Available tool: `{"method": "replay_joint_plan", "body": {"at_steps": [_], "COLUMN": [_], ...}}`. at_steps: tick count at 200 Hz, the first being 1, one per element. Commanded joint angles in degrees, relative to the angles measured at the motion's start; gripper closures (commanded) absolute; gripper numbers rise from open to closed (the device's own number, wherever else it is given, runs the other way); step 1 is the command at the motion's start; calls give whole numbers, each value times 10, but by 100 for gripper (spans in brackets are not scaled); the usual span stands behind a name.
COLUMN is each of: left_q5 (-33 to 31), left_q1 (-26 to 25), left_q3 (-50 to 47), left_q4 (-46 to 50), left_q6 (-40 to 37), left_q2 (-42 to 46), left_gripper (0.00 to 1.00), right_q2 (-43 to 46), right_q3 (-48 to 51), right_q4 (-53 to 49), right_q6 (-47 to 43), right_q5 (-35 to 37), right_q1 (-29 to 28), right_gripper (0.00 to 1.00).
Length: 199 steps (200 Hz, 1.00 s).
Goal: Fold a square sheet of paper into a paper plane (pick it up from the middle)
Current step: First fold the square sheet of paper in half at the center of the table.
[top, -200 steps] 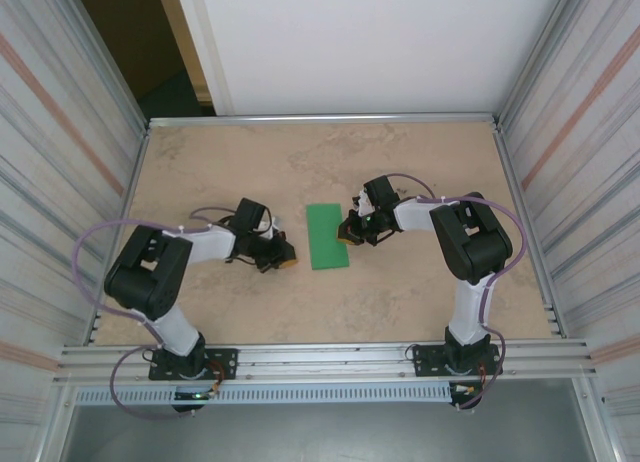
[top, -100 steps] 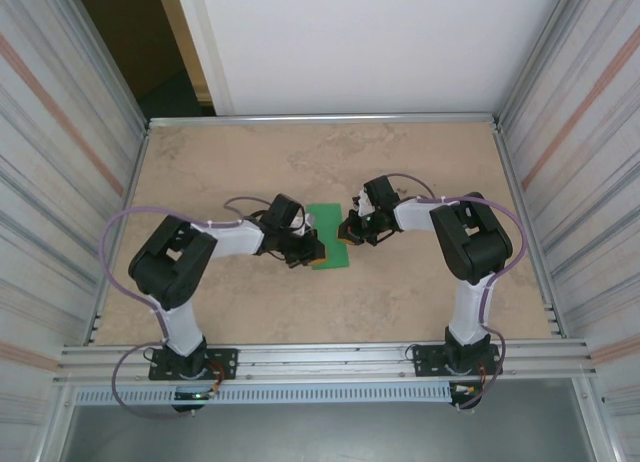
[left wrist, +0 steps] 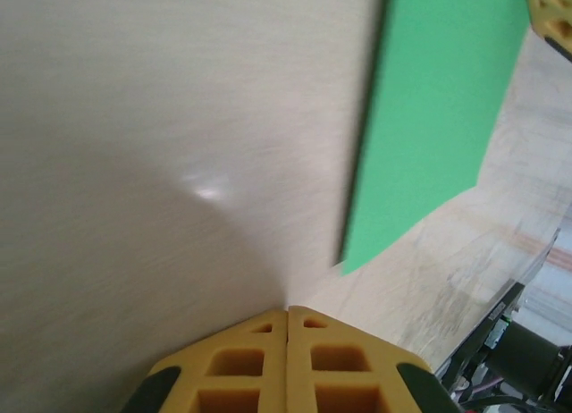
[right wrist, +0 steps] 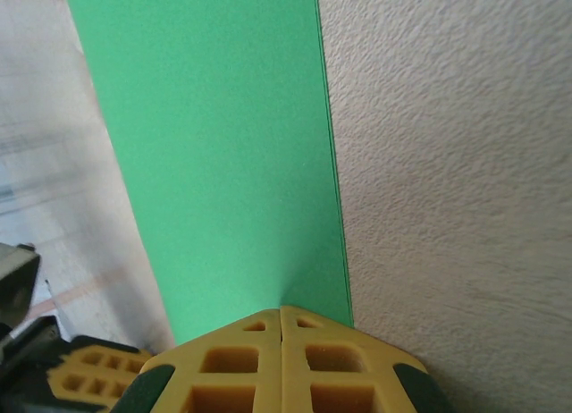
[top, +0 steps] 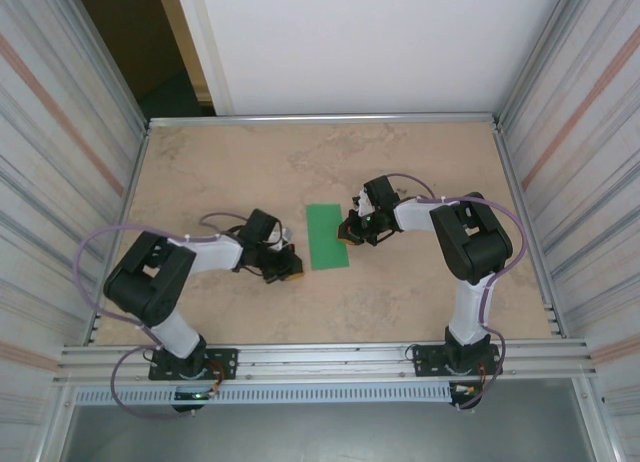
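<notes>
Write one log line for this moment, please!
paper: green, flat on table | right gripper: shut, tip at paper's right edge | left gripper: shut, left of paper, apart

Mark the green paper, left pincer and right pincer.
green paper (top: pixel 327 236), top external view, middle of the sheet.
left pincer (left wrist: pixel 287 311), left wrist view, seam between shut yellow fingertips.
right pincer (right wrist: pixel 281 309), right wrist view, seam between shut yellow fingertips.
</notes>
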State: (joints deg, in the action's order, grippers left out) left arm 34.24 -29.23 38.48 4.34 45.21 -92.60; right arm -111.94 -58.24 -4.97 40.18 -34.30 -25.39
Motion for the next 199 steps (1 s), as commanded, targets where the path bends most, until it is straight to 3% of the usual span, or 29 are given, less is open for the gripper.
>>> {"method": "replay_joint_plan", "body": {"at_steps": [1,21,47,75,94,116,169,199], "left_q5": [-3,-5,1,14,23,29,7,2], "left_q1": [27,27,27,27,25,17,8,11], "left_q3": [15,60,109,146,167,180,204,181], "left_q4": [29,6,-46,-118,-137,-153,-116,-134], "left_q6": [-21,-17,8,43,51,53,49,55], "left_q2": [57,61,-1,-72,-111,-139,-189,-189], "left_gripper": [95,95,95,95,95,95,95,95], "right_q2": [-60,-33,2,59,111,177,288,316], "right_q3": [46,37,-5,-69,-87,-70,50,103], "right_q4": [-141,-135,-135,-141,-140,-143,-138,-126], "right_q6": [-16,-24,-32,-22,-8,3,71,103], "right_q5": [187,176,131,89,72,91,137,132], "right_q1": [5,-10,-27,-34,-32,-27,-23,-29], "right_gripper": [100,100,100,89,75,63,44,38]}}
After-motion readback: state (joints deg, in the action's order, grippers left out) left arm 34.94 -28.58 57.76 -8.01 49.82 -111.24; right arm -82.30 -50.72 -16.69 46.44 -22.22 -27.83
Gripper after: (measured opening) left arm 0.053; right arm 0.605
